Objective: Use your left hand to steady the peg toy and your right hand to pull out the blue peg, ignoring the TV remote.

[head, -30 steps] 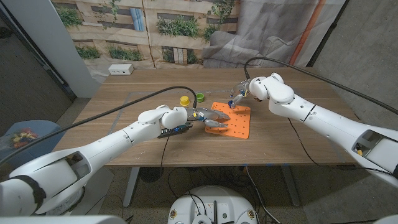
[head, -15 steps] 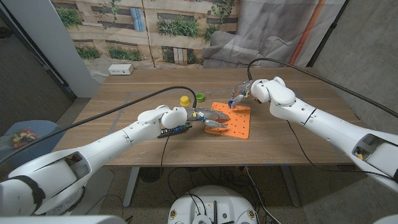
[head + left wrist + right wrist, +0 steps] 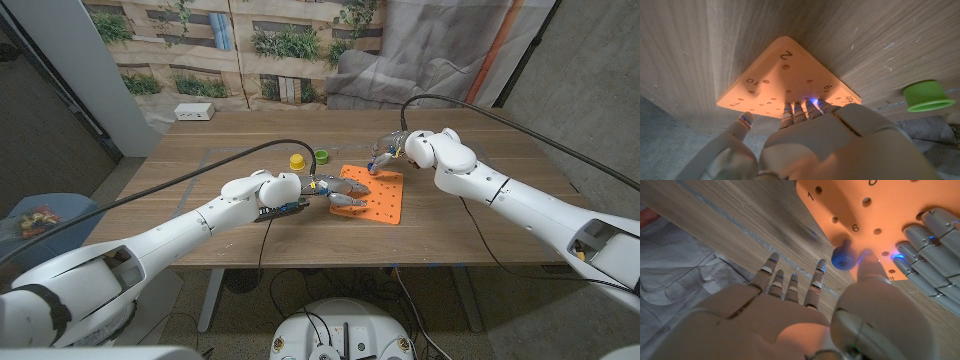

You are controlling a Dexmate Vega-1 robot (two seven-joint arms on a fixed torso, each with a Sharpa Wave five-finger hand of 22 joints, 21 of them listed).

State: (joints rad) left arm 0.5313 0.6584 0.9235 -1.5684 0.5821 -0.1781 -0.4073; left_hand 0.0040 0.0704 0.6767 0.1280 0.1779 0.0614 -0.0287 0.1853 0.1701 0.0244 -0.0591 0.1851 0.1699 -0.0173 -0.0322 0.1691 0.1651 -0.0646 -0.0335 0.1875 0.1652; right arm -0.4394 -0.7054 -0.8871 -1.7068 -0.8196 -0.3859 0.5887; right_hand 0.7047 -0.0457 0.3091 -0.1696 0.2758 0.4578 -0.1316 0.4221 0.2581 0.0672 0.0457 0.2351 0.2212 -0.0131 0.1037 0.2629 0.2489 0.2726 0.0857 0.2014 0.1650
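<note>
The orange peg toy (image 3: 385, 195) lies flat at the middle of the table, a numbered board with holes (image 3: 782, 75). My left hand (image 3: 330, 190) presses its fingertips (image 3: 800, 111) on the board's near-left part, with the thumb spread apart. The blue peg (image 3: 372, 166) stands in a hole at the board's far edge (image 3: 842, 260). My right hand (image 3: 388, 152) hovers over it: the thumb (image 3: 867, 267) lies next to the peg and the fingers (image 3: 790, 282) are spread on its other side, not closed on it.
A yellow cup (image 3: 297, 160) and a green cup (image 3: 322, 156) (image 3: 925, 96) stand on the table left of the board. The dark TV remote (image 3: 280, 209) lies under my left wrist. A white box (image 3: 194, 111) sits at the far left edge.
My right arm and wrist have shifted slightly to the right, while the hand stays at the blue peg. The left hand and the board have not moved.
</note>
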